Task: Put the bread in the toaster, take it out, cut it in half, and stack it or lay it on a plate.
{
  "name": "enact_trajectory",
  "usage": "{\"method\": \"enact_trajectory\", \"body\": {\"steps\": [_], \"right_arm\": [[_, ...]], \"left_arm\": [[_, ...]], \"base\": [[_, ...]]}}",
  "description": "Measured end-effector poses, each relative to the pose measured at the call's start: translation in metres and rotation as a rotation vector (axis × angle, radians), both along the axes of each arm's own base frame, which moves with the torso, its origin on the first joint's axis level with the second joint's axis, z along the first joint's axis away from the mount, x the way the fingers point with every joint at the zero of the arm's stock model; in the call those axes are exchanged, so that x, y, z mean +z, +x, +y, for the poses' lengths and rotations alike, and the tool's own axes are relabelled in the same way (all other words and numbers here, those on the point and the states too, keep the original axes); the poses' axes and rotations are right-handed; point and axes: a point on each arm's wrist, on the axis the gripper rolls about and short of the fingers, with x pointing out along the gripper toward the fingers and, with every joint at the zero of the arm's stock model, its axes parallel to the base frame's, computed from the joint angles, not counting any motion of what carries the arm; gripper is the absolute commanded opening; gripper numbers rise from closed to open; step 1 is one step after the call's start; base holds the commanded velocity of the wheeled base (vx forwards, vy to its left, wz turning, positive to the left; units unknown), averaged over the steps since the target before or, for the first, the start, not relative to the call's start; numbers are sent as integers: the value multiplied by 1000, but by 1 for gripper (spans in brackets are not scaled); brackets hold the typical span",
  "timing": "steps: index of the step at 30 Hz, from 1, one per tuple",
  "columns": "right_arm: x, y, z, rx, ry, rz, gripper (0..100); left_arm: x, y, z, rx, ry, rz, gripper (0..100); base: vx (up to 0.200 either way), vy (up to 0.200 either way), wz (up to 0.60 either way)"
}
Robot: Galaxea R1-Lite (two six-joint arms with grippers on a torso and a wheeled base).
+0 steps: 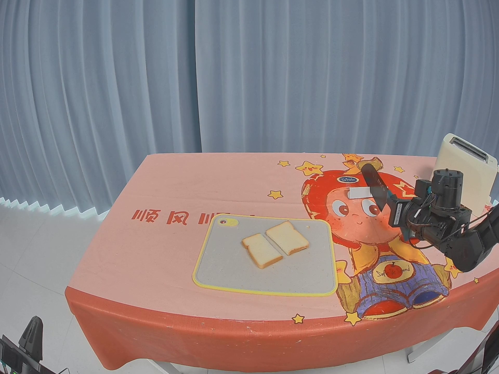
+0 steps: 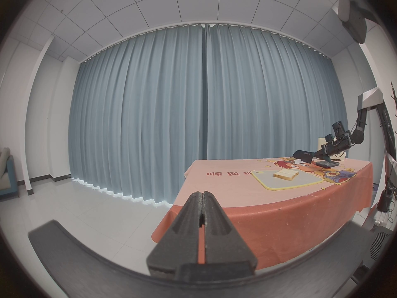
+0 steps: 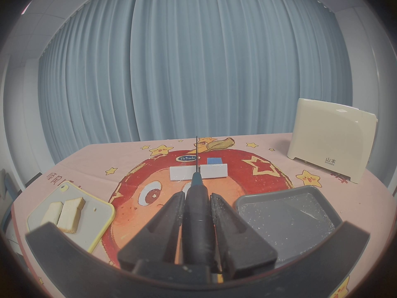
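Observation:
Two bread halves (image 1: 261, 250) (image 1: 287, 237) lie side by side on the grey, yellow-rimmed cutting board (image 1: 234, 271); in the right wrist view the bread (image 3: 70, 215) sits on the board (image 3: 97, 216). My right gripper (image 1: 397, 209) hovers over the table's right side, shut on the black handle of a knife (image 1: 374, 185) that points toward the curtain. The right gripper (image 3: 197, 198) holds the knife (image 3: 196, 179) edge-on. A cream toaster (image 1: 468, 170) (image 3: 333, 137) stands at the far right. My left gripper (image 2: 201, 197) is shut on nothing, low and off the table's left end (image 1: 31, 336).
A dark grey tray (image 3: 285, 218) lies on the table under my right arm, in front of the toaster. White and blue labels (image 3: 198, 171) are stuck to the pink cartoon tablecloth (image 1: 171, 245). A grey-blue curtain (image 1: 234, 63) hangs behind the table.

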Motion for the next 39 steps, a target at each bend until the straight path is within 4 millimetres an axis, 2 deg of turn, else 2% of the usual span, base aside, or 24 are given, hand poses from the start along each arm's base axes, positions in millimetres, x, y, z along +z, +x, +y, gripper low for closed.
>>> {"method": "enact_trajectory", "body": {"steps": [27,28,39], "right_arm": [[-6,2,0,0,-5,19,0],[-6,2,0,1,-6,18,100],[-7,0,1,3,-7,24,100]], "left_arm": [[0,0,0,0,0,0,0],[0,0,0,0,0,0,0],[0,0,0,0,0,0,0]], "base": [[0,0,0],[0,0,0],[0,0,0]]}}
